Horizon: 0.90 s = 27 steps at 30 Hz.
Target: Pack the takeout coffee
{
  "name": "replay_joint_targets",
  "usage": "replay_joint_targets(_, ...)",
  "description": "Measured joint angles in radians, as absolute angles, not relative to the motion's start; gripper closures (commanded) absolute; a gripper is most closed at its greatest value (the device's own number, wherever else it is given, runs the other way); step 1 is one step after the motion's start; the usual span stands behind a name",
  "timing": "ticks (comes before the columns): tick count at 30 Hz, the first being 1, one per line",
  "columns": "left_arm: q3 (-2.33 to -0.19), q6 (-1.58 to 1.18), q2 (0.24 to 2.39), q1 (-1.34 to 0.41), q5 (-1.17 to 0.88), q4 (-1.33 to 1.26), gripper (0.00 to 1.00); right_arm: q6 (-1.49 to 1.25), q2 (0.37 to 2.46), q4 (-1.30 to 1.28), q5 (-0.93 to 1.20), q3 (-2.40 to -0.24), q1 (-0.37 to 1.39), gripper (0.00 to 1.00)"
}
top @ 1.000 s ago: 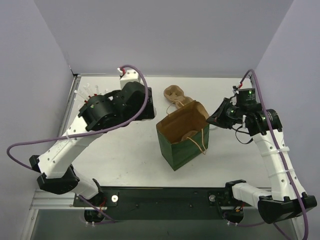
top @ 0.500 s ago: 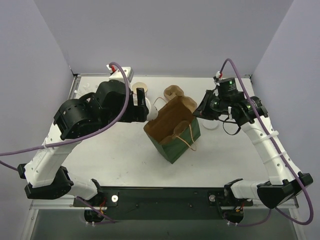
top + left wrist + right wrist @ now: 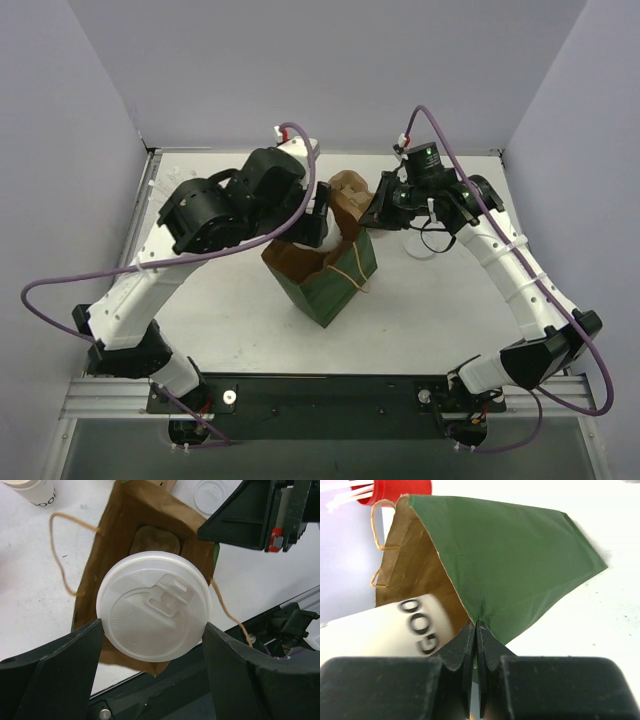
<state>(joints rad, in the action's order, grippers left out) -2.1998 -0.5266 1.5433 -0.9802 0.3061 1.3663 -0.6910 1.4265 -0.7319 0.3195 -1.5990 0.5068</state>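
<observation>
**Step in hand: lower the cup into the bag.**

1. Nearest the left wrist camera, the left gripper (image 3: 152, 627) stands with its jaws spread wide. One finger bears on each side of the takeout coffee (image 3: 152, 610). The cup is gripped and tilted well over, with its lid facing the camera at frame centre.
2. Directly beneath the cup lies the open mouth of the paper bag (image 3: 112, 540). Through the mouth, a well of the pulp carrier (image 3: 155, 540) shows at the bag bottom, slightly above frame centre.
3. In the right wrist view, the right gripper (image 3: 476, 630) is fully closed. It pinches the bag rim at lower centre, where the green outer face meets the brown lining. This grip appears to hold the mouth open.
4. Beyond the bag, a flat lid (image 3: 212, 495) lies on the table at the upper right of the left wrist view.

**Procedure.** Centre the cup over the carrier well before descending. Descend vertically and keep the twine handles clear of the fingers. Release only once the base seats. The mouth looks barely wider than the spread jaws, so the fingers may snag the rim.
</observation>
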Motion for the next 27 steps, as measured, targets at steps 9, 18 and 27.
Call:
replay_joint_targets(9,-2.267,-0.482,1.723,-0.981,0.309,1.366,0.63,-0.683,1.454,-0.703,0.405,-1.617,0.511,1.0)
replay_joint_targets(18,-2.148,-0.467,1.744,-0.981,0.31,1.365,0.63,-0.699,1.456,-0.652,0.496,-1.506,0.455,1.0)
replay_joint_targets(27,-2.084,-0.445,1.792,-0.978,0.308,1.365,0.64,-0.709,1.456,-0.618,0.532,-1.475,0.437,0.72)
